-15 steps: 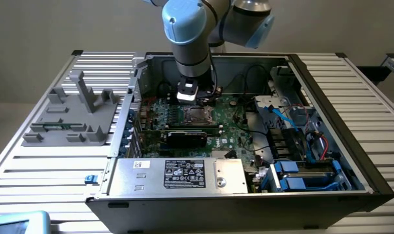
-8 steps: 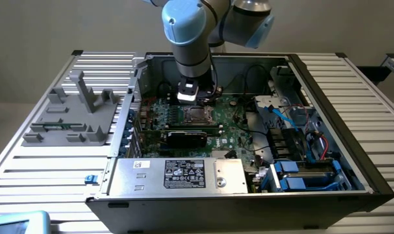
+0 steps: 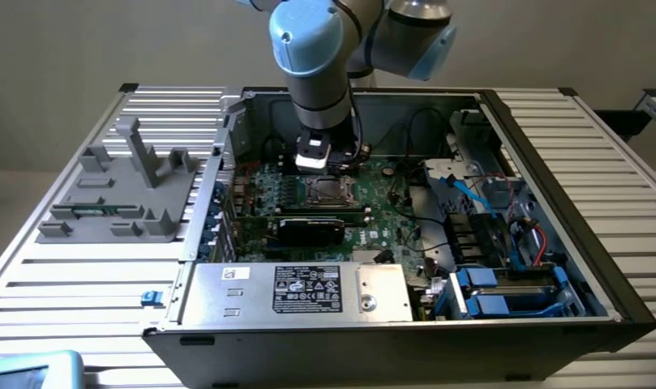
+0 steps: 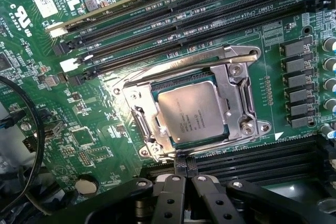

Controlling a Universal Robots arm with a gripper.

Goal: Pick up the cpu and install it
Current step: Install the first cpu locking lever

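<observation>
The cpu (image 4: 194, 114), a silver-grey square chip, lies flat inside the motherboard socket (image 4: 239, 95), with the metal frame around it. In the exterior view the cpu (image 3: 325, 191) sits in the middle of the green board inside the open computer case. My gripper (image 4: 185, 166) hovers just beside the socket's edge, its two black fingers pressed together with nothing between them. From outside, the gripper (image 3: 315, 166) hangs low over the board, just behind the socket.
A grey plastic fixture block (image 3: 122, 194) stands on the table at the exterior view's left. Memory slots (image 4: 184, 19) run alongside the socket. A black cable (image 4: 31, 129) loops over the board. The power supply (image 3: 295, 288) and blue drive bays (image 3: 501, 292) line the case front.
</observation>
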